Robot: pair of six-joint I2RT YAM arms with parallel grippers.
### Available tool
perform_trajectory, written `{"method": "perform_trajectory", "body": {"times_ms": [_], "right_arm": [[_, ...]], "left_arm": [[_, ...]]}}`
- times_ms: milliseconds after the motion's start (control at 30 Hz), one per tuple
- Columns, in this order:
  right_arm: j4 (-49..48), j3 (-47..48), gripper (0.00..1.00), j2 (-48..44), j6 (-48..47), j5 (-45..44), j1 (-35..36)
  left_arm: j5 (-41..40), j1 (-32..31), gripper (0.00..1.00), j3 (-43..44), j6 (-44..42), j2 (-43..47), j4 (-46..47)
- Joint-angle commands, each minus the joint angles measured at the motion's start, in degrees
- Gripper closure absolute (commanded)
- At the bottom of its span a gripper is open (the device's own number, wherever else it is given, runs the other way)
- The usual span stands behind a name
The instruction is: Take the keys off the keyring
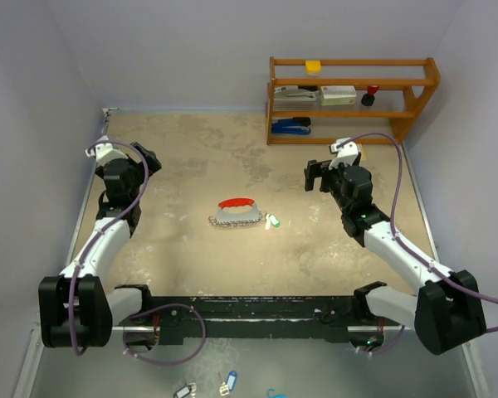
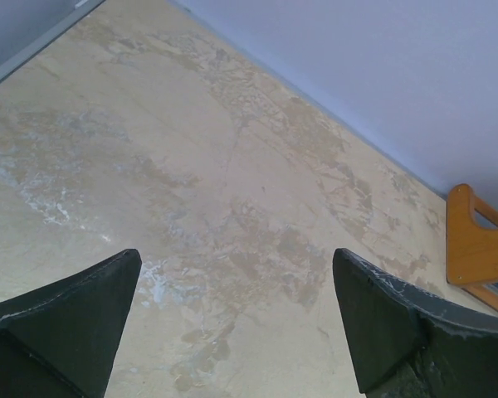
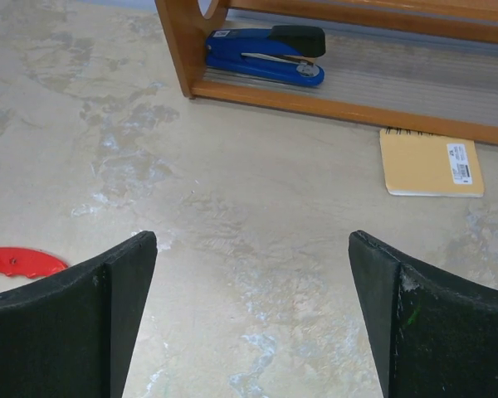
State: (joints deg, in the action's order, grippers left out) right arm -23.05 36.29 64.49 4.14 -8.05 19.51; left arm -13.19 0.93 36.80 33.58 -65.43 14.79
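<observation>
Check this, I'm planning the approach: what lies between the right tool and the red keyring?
Only bare tabletop, in the top view, between the right tool and the keyring.

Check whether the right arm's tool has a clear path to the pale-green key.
Probably yes: the right tool is open, and only bare table lies between it and the key beside the keyring.

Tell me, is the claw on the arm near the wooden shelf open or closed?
Open. The right gripper shows its two fingers wide apart in the wrist view, only bare table between them; nothing is held.
</observation>
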Motion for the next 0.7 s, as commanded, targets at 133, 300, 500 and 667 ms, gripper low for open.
{"method": "perform_trajectory", "body": {"times_ms": [133,300,500,667], "right_arm": [[-2.01,2.48,0.0,-2.34,4.8,2.14,0.09],[-1.19,2.93,0.0,-3.34,7.95,0.08,0.09],[-6.44,0.03,0.0,-4.68,8.41,-3.13,0.0],[-3.48,2.01,0.0,-2.59,1.98,0.21,0.0]], "left_arm": [[3.81,-0.23,0.04,2.6,-1.15,-1.43,2.58],[4.69,-0.23,0.04,2.6,-1.91,-1.07,2.67],[0.49,-0.46,0.05,5.88,-1.51,-2.52,-2.61],[6.6,-0.83,0.0,4.84,-0.69,-4.01,0.51]]}}
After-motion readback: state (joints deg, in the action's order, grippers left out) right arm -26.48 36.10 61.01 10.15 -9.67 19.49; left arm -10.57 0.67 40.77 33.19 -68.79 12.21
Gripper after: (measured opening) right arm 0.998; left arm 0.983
